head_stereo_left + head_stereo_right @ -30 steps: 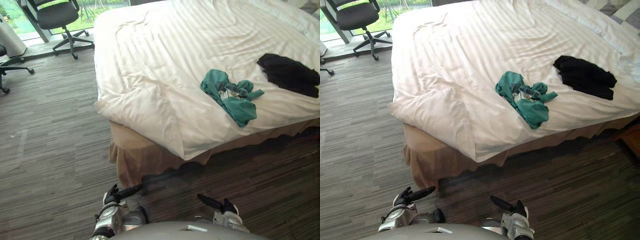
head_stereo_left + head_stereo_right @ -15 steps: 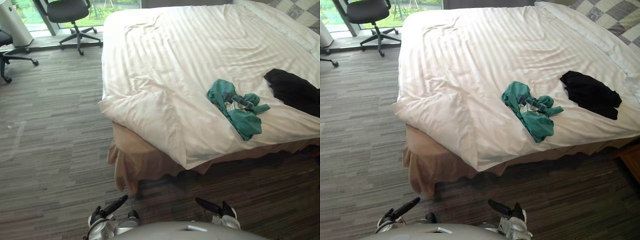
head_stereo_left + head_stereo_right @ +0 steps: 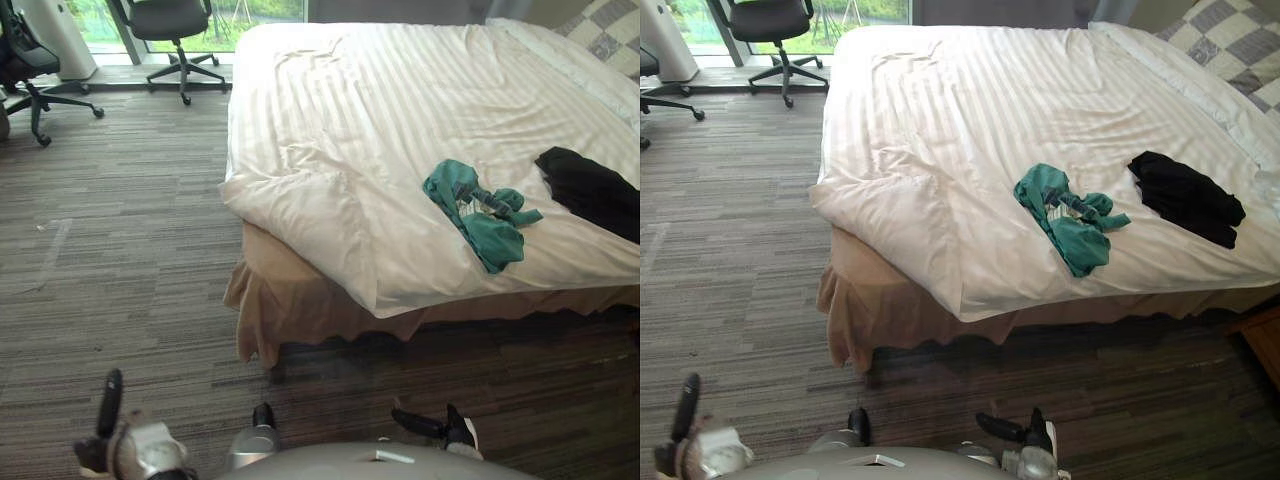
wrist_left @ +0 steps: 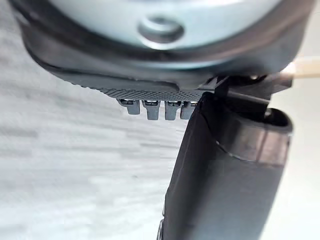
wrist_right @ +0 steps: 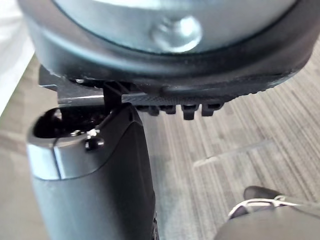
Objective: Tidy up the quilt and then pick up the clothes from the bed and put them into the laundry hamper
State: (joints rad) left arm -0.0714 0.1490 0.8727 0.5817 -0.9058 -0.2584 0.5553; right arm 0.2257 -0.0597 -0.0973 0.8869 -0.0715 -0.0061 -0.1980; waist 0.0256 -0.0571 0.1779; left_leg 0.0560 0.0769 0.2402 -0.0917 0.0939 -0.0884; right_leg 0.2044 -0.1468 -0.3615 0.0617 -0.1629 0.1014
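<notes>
The white striped quilt (image 3: 400, 110) covers the bed, with one corner folded over near the bed's front left corner (image 3: 300, 205). A crumpled green garment (image 3: 475, 208) lies on the quilt near the front edge, and a black garment (image 3: 592, 188) lies to its right. Both hands hang low in front of me, well short of the bed. My left hand (image 3: 108, 405) is out to the left above the carpet, fingers straight and pointing up, holding nothing. My right hand (image 3: 432, 427) is open and empty, its thumb (image 5: 95, 190) standing out over the carpet.
Grey striped carpet (image 3: 120, 260) lies between me and the bed. Two black office chairs (image 3: 172, 28) (image 3: 25, 65) and a white cylinder (image 3: 55, 35) stand by the window at the back left. A checked pillow (image 3: 1230, 40) lies at the bed's head, and a wooden corner (image 3: 1262, 345) shows at the right.
The camera has shifted, so the bed sits further right. My left hand has swung out to the left and higher, fingers now pointing up. The garments lie as before.
</notes>
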